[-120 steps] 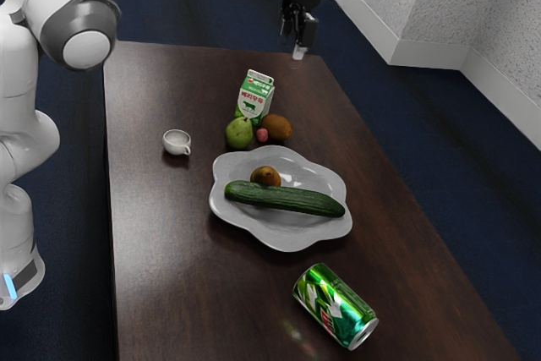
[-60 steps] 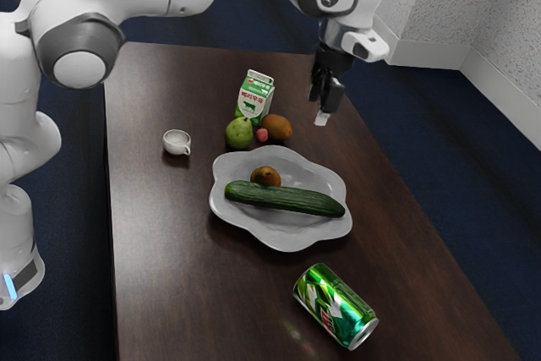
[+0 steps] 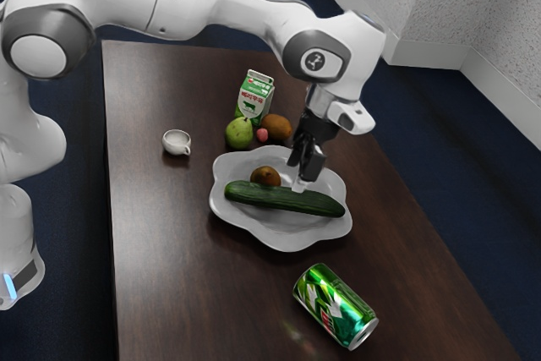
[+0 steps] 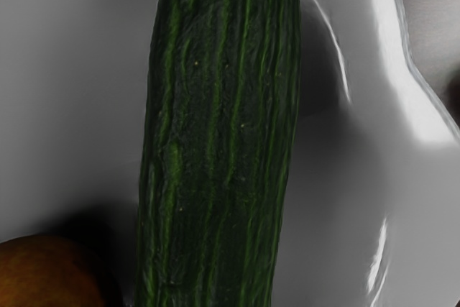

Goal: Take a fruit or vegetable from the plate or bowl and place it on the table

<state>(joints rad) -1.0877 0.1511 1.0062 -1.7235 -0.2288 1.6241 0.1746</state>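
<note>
My claw [image 3: 299, 180] is just right of the exterior view's centre, pointing down over the wavy-rimmed white plate [image 3: 287, 238], right at the long green cucumber [image 3: 275, 198]. Whether it stands wide or narrow I cannot tell, nor whether it touches the cucumber. That cucumber lies across the plate in the middle of the frame, its right end toward the plate's right rim, with a round brown fruit [image 3: 265, 177] beside it on the side toward the frame's top. My wrist view shows the cucumber's ridged skin close up, the plate around it and the brown fruit near. Both are on the plate, not on the dark wooden table [image 3: 177, 251]. In the upper middle of the frame I see a milk carton [image 3: 254, 96], with a green pear [image 3: 240, 134], a small pink fruit [image 3: 262, 134] and a brown oval fruit [image 3: 277, 128] near it. A white cup [image 3: 176, 142] sits left of them, and a green can [image 3: 336, 306] lies at the lower right.
</note>
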